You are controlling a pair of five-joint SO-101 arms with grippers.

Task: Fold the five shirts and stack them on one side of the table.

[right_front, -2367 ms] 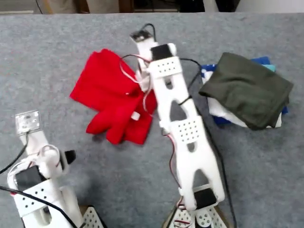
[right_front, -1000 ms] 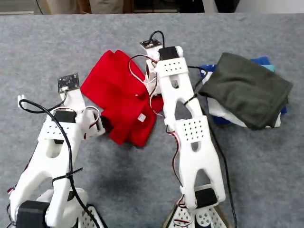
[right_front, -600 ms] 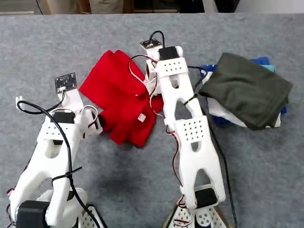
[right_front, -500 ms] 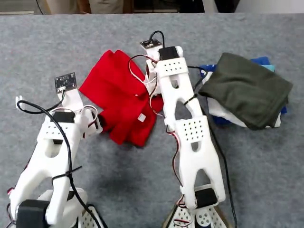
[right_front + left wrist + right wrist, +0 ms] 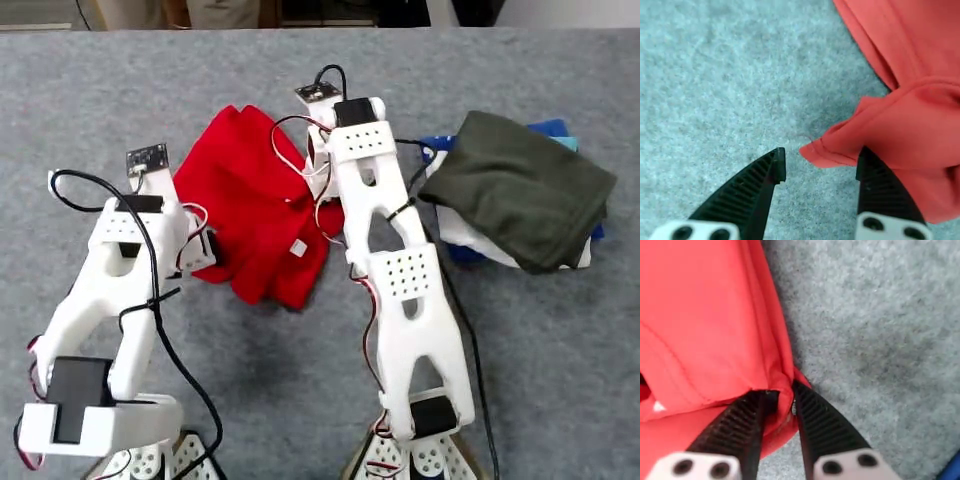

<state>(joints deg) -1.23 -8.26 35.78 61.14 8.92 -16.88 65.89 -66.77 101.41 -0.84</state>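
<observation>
Right hand (image 5: 785, 396) pinches red shirt (image 5: 705, 315); left hand (image 5: 822, 159) partly open.

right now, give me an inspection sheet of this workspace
surface: grey felt-like tabletop, flat
job's things: crumpled red cloth shirt at centre, not folded; folded dark olive shirt tops a stack with a white shirt and a blue shirt on the right arm's side
clutter: nothing seen
grippers: left gripper open, a corner of the red cloth shirt between its fingers; right gripper shut on that shirt's edge
cables: black cable loops over the left arm; red and white wires hang over the red cloth shirt
surroundings: dim room past the far table edge, details unclear
</observation>
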